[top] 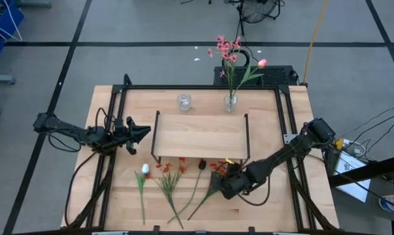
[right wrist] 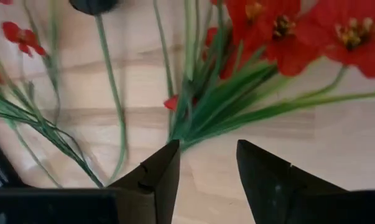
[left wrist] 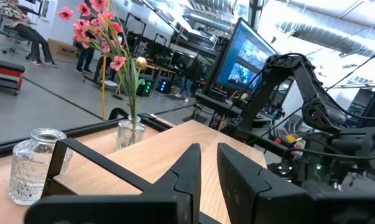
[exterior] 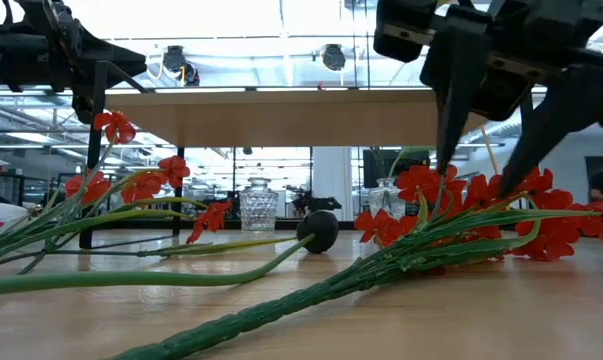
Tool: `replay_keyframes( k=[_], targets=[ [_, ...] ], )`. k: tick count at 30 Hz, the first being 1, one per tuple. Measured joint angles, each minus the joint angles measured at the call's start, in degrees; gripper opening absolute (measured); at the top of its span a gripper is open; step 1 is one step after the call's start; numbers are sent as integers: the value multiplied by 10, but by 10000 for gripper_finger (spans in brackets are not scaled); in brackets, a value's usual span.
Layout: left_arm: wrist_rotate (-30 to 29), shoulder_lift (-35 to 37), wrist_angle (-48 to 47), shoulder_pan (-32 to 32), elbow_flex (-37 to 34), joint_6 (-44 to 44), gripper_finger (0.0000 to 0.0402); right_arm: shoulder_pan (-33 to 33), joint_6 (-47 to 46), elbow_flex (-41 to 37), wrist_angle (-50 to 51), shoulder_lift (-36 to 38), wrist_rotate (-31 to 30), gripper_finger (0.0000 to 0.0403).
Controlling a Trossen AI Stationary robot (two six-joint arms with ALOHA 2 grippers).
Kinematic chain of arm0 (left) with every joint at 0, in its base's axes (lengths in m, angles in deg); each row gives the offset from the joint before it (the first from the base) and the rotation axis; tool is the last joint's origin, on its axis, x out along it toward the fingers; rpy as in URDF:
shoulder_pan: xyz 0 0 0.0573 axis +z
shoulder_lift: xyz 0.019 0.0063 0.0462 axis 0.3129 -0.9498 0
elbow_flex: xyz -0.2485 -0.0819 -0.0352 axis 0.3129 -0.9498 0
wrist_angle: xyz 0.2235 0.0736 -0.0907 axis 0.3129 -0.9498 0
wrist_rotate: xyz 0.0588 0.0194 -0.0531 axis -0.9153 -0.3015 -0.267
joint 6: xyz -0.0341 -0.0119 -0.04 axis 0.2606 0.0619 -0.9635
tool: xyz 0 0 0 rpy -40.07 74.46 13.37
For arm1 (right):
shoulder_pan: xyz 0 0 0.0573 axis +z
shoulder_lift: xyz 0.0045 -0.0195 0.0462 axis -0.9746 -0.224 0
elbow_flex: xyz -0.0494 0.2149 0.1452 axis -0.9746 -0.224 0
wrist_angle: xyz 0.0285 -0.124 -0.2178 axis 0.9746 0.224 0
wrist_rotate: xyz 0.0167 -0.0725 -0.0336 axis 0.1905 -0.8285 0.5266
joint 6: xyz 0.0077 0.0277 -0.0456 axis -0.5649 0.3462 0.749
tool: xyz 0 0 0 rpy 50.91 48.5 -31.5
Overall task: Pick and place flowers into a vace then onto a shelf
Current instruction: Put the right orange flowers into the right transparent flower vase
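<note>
Several flowers lie on the table in front of the shelf point(top: 200, 136): a white tulip bud point(top: 144, 170), a red-blossomed spray point(top: 170, 173), a dark bud point(top: 201, 166) and a second red-blossomed bunch point(top: 217, 171). My right gripper point(right wrist: 207, 152) is open and slants down over this last bunch point(right wrist: 224, 102). Its fingertips point(exterior: 476, 175) stand just above the leafy stems, close to the blossoms point(exterior: 431, 190). My left gripper point(top: 146, 132) waits slightly open and level at the shelf's left end. A vase point(top: 230, 102) behind the shelf holds pink flowers.
An empty glass vase point(top: 184, 102) stands behind the shelf, left of the filled one. Black rails point(top: 285, 130) frame the tabletop. The shelf's black end frames point(top: 247, 140) stand close to the far side of the lying flowers. Bare wood point(top: 268, 205) lies near the front right.
</note>
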Motion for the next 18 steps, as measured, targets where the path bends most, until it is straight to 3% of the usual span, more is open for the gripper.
replay_keyframes(
  k=[7,18],
  targets=[
    [0,0,0,0,0,0,58,-19,-10,-1,-22,-19,4,150],
    [0,0,0,0,0,0,58,-35,-13,1,-138,-104,46,150]
  ],
)
